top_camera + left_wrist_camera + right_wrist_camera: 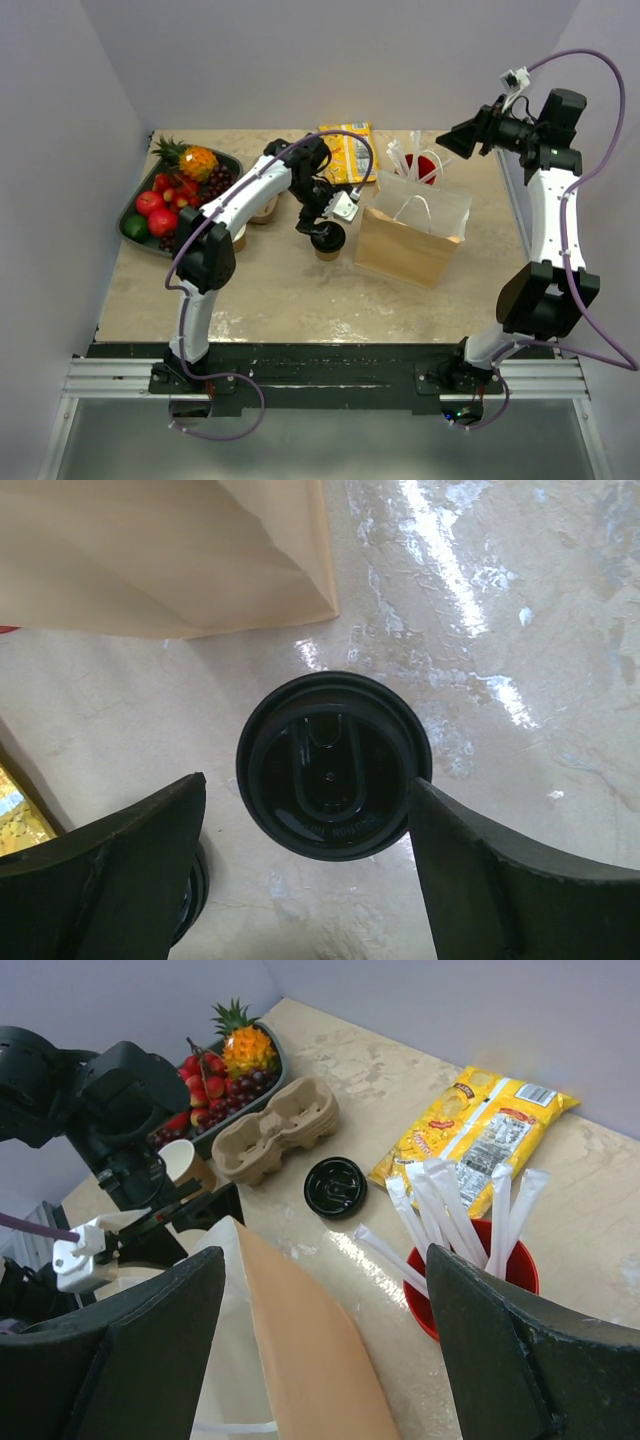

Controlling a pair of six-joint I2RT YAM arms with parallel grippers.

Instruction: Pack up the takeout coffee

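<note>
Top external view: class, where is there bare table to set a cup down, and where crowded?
Free: the strip between the paper bag and the near table edge. Crowded: the back, from fruit tray to snack bag and red cup.

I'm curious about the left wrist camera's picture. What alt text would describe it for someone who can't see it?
Seen from straight above, the round black lid of the takeout coffee sits between the two dark, open fingers of the left gripper. A brown paper bag stands on the pale marbled table just beyond it.
</note>
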